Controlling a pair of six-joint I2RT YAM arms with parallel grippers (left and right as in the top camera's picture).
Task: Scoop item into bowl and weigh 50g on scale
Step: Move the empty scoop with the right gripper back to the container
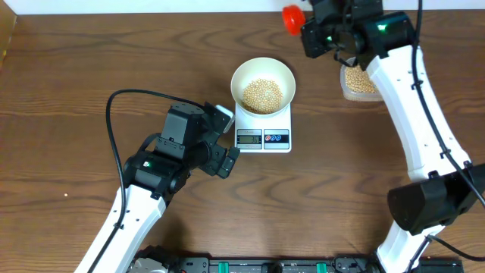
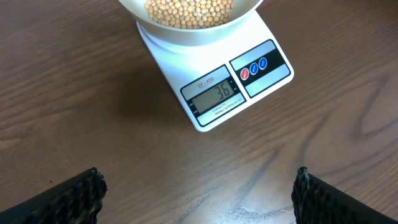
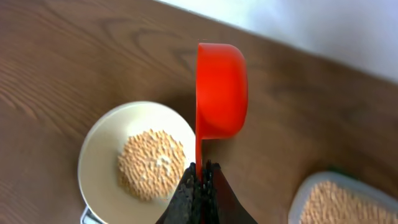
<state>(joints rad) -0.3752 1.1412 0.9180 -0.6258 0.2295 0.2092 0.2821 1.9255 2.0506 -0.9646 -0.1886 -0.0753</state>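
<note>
Right gripper (image 3: 200, 180) clamps the red scoop (image 3: 221, 90) by its handle, cup beyond the bowl (image 3: 99, 140) of beans (image 3: 151, 163) on the scale (image 2: 214, 102); left gripper (image 2: 198, 183), wide open and empty, faces the scale across tabletop (image 2: 74, 93).

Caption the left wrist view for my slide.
Scale reading 36 beneath the bowl of beans, left gripper open.

Left arm (image 1: 136, 212) and right arm (image 1: 409, 106), flanking the scale (image 1: 264, 139): white links, black joints, green lights (one left, two right), thin black cables.
</note>
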